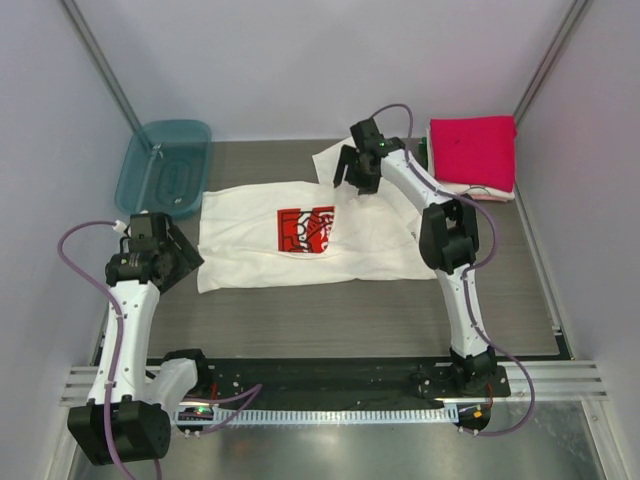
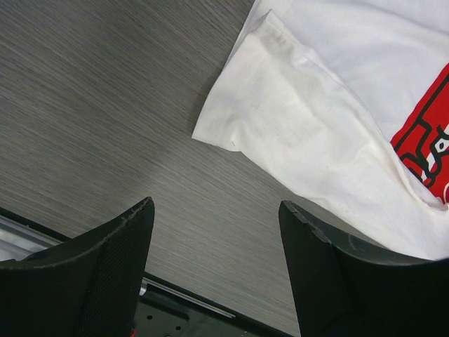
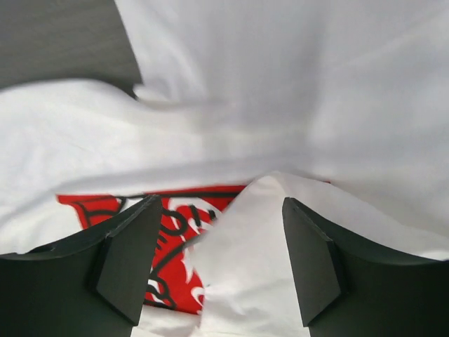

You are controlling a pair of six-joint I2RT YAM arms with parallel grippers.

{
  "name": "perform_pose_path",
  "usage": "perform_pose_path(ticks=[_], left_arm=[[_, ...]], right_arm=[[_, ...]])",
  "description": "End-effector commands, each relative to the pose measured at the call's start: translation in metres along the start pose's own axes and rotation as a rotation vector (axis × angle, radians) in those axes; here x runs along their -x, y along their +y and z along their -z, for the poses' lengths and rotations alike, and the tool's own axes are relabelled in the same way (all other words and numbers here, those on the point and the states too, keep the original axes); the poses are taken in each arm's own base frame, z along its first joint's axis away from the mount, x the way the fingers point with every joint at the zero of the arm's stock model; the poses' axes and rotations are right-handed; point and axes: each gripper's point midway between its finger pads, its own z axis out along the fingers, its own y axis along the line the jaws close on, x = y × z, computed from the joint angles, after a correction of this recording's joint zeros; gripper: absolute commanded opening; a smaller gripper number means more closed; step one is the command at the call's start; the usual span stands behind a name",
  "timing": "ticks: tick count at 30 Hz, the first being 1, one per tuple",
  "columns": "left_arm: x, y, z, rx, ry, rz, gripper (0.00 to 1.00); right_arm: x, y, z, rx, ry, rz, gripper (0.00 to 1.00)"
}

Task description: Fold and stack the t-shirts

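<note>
The cream-white t-shirt (image 1: 255,245) is lying across the middle of the bench (image 1: 350,315) with its chest print (image 1: 305,230) up. Its right side is doubling over itself while the left is lying flat, so its folding is looking barely begun. At the far right a pinkish-red t-shirt (image 1: 475,150) is sitting folded on pale folded ones (image 1: 482,193) — that stack seems to be waiting only for this piece. The right gripper (image 1: 355,172) is hovering over the shirt's far right part, jaws apart and empty — the left gripper (image 1: 160,245), likewise apart, is hanging over bare bench just left of it.
</note>
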Motion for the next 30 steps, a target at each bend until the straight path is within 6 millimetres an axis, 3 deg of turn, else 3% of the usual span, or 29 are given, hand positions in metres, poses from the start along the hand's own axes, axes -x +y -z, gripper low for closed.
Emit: perform_pose_path(ticks=[1,4,5,6,7,8,9,10,11,12,13,14,15,17,18,21,22,24,30], left_arm=[[0.009,-0.006,0.001,-0.029,-0.037,0.010,0.73],[0.007,-0.006,-0.002,-0.023,-0.020,0.008,0.73],[0.006,-0.007,-0.003,-0.025,-0.009,0.007,0.73],[0.005,-0.007,-0.004,-0.024,-0.006,0.008,0.73],[0.004,-0.007,-0.006,-0.024,0.001,0.005,0.73],[0.003,-0.007,-0.008,-0.017,0.011,0.005,0.73],[0.002,-0.007,-0.009,-0.013,0.019,0.005,0.73],[0.001,-0.006,-0.011,-0.007,0.028,0.007,0.72],[-0.001,-0.006,-0.014,0.001,0.043,0.021,0.72],[-0.005,-0.007,-0.017,0.001,0.061,0.031,0.72],[-0.008,-0.010,-0.019,-0.010,0.080,0.049,0.72],[-0.012,-0.014,-0.022,-0.026,0.102,0.065,0.72],[-0.019,-0.020,-0.026,-0.043,0.138,0.107,0.71],[-0.030,-0.018,-0.038,-0.032,0.160,0.152,0.71],[-0.033,-0.017,-0.042,-0.022,0.165,0.193,0.70],[-0.043,-0.003,-0.059,0.044,0.135,0.261,0.70],[-0.035,-0.006,-0.062,0.019,0.082,0.306,0.70],[-0.042,0.000,-0.069,0.021,0.061,0.344,0.70],[-0.021,0.008,-0.067,0.008,-0.112,0.424,0.71]], right_arm=[[0.057,0.008,0.026,0.042,-0.121,-0.076,0.75],[0.068,-0.022,0.037,-0.025,-0.139,-0.103,0.75],[0.065,-0.029,0.042,-0.048,-0.140,-0.098,0.75],[0.048,-0.046,0.038,-0.099,-0.103,-0.078,0.76],[0.054,-0.049,0.064,-0.116,-0.149,-0.067,0.75],[0.051,-0.055,0.071,-0.133,-0.153,-0.058,0.76],[0.029,-0.069,0.072,-0.169,-0.115,-0.049,0.76],[0.031,-0.068,0.102,-0.152,-0.160,-0.037,0.76],[0.028,-0.070,0.114,-0.143,-0.183,-0.037,0.76],[-0.002,-0.088,0.109,-0.184,-0.130,-0.036,0.77],[-0.011,-0.094,0.116,-0.188,-0.132,-0.036,0.77],[-0.011,-0.096,0.144,-0.174,-0.188,-0.048,0.78],[-0.041,-0.116,0.137,-0.215,-0.134,-0.055,0.78],[-0.060,-0.132,0.147,-0.226,-0.134,-0.093,0.78],[-0.082,-0.149,0.155,-0.234,-0.118,-0.124,0.78],[-0.120,-0.175,0.162,-0.229,-0.095,-0.187,0.76],[-0.127,-0.179,0.161,-0.227,-0.089,-0.198,0.76],[-0.145,-0.191,0.159,-0.225,-0.067,-0.217,0.75],[-0.163,-0.216,0.139,-0.140,-0.003,-0.337,0.72]])
